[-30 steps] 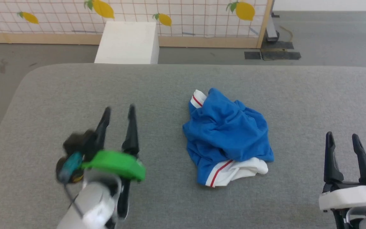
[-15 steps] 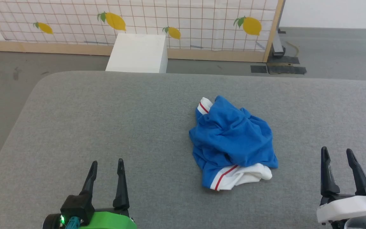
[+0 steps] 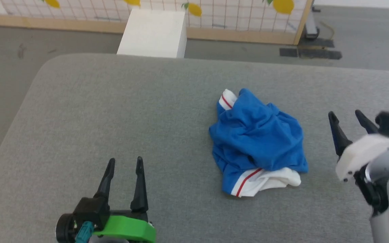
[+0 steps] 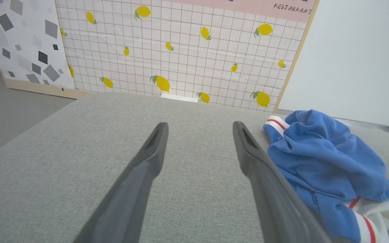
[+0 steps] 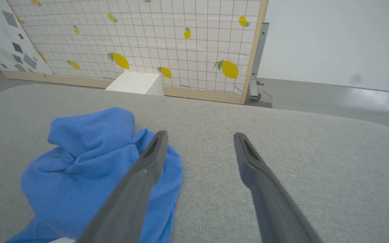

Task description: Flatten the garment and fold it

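Note:
The garment (image 3: 257, 140), royal blue with white, red-striped trim, lies crumpled in a heap on the grey padded table (image 3: 130, 108), right of its middle. It also appears at the right of the left wrist view (image 4: 319, 158) and at the lower left of the right wrist view (image 5: 89, 168). My left gripper (image 3: 124, 162) stands open near the front edge, well left of the heap, nothing between its fingers. My right gripper (image 3: 346, 116) is open just right of the heap, raised and apart from the cloth.
A white box (image 3: 154, 32) stands on the floor behind the table's far edge. A lemon-patterned screen with a wooden frame (image 3: 214, 33) closes the back. The table's rounded far-left corner (image 3: 51, 62) drops to grey floor.
My left arm dropped back from mid-table to the front edge. My right gripper moved forward, close to the garment's right side. The head camera shifted, so the whole scene slid. The garment lies unchanged.

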{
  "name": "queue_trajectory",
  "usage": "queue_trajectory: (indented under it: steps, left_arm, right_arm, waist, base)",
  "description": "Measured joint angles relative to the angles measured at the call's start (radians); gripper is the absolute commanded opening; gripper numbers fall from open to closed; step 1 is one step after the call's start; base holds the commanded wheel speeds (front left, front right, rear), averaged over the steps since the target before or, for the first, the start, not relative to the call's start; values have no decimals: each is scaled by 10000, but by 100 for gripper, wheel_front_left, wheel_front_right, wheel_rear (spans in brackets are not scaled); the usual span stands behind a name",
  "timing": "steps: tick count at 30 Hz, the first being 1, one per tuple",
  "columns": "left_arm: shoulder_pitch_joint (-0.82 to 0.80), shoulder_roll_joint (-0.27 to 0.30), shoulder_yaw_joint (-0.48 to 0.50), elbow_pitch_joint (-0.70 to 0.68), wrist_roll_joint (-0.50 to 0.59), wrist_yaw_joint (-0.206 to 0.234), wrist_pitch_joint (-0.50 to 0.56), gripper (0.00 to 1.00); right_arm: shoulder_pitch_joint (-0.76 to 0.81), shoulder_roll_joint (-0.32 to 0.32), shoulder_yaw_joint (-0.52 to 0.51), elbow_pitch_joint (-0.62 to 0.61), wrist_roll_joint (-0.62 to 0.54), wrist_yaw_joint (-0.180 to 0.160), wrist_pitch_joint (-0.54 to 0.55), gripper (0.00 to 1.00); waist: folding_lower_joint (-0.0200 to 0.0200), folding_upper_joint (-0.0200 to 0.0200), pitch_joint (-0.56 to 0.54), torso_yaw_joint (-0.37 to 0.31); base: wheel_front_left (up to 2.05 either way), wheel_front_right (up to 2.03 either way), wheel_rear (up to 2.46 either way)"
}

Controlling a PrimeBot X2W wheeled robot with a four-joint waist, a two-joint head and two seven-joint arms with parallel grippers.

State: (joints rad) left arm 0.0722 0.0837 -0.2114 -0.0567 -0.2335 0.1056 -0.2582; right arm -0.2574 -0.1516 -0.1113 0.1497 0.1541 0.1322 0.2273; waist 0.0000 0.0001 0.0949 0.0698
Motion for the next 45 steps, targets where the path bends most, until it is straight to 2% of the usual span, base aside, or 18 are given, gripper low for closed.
queue_trajectory:
  steps: [6,10,14,19,20,21,22,23,30,37,41,45]
  left_arm:
    - [-280,-198,-79,194,35,-234,0,100]
    - [-404,-242,-159,318,35,-359,0,100]
    - [-450,-274,-261,380,35,-391,0,100]
    - [-631,-288,-326,422,-36,-399,0,100]
    - [-657,-288,-341,422,-58,-393,0,100]
    - [-692,-288,-362,422,-73,-374,0,100]
    - [-730,-290,-382,424,-102,-336,0,100]
    - [-753,-290,-393,428,-134,-328,0,100]
    - [-848,-295,-408,546,-355,-217,2,100]
    - [-837,-305,-253,648,-395,-209,0,100]
    - [-809,-309,-188,658,-405,-205,0,100]
    - [-661,-311,-100,658,-405,-207,0,100]
  right_arm:
    - [-1088,-1016,953,1344,583,-2,2034,100]
    - [-1459,-1271,1266,2284,1342,-2,3310,100]
    - [-1698,-1814,1735,2821,1421,-2,3730,100]
    - [-1890,-2011,1958,3473,1480,-2,3793,100]
    - [-1934,-2015,1987,3561,1478,-2,3785,91]
    - [-1989,-2025,2023,3620,1478,-2,3730,68]
    - [-2061,-2027,2046,3666,1478,-2,3653,31]
    - [-2125,-2050,2125,3672,1467,-2,3551,0]
    - [-2423,-2148,2487,3588,1574,0,2483,0]
    - [-2847,-2487,2569,2508,2021,0,1856,0]
    - [-2827,-2788,2063,1666,2173,0,1875,0]
    - [-2199,-3091,834,746,2157,0,2130,0]
  waist:
    - [0,0,373,428]
    - [0,0,565,797]
    - [0,0,758,1181]
    - [0,0,1102,1544]
    - [0,0,1162,1586]
    - [0,0,1235,1636]
    - [0,0,1301,1678]
    - [0,0,1348,1704]
    - [0,0,1375,1576]
    - [0,0,899,1062]
    - [0,0,574,741]
    - [0,0,305,464]
  base:
    - [0,0,0]
    - [0,0,0]
    - [0,0,0]
    - [0,0,0]
    - [0,0,0]
    - [0,0,0]
    - [0,0,0]
    - [0,0,0]
    - [0,0,0]
    - [0,0,0]
    - [0,0,0]
    - [0,0,0]
